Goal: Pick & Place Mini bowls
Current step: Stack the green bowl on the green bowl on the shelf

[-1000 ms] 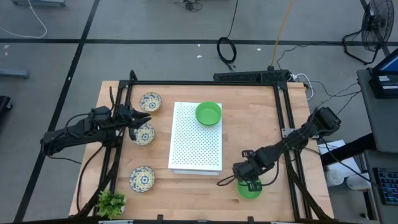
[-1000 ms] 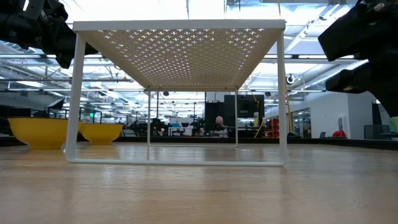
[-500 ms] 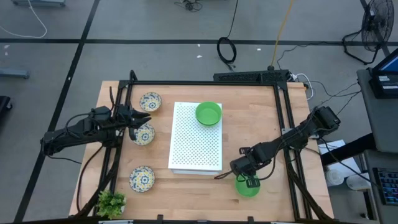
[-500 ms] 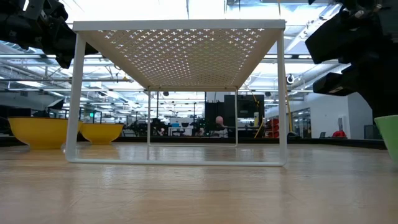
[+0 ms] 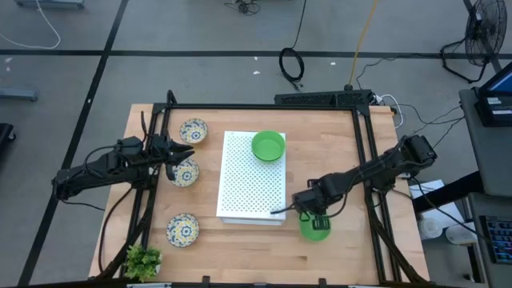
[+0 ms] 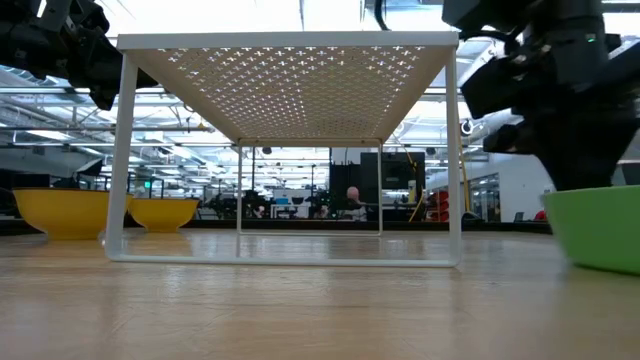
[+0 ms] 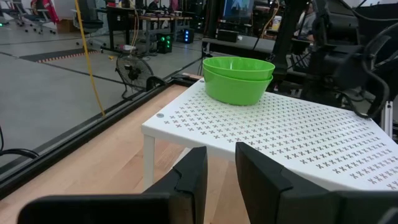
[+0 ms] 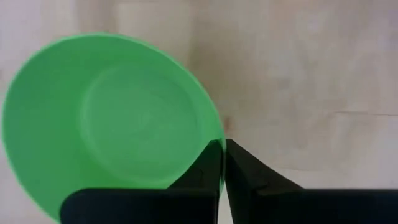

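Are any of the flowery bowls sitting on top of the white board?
No, only green bowls sit on the white board; the three patterned bowls are on the table.

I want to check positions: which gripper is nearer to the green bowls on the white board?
Left gripper, slightly: it hovers beyond the white board's left edge. The right gripper is off the board's near right corner.

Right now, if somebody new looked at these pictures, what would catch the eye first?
Probably the right gripper, shut on the rim of a bright green bowl just off the near right corner of the white board. Next, the stacked green bowls on the board's far right corner. The left gripper hangs over the middle of three patterned bowls along the left side.
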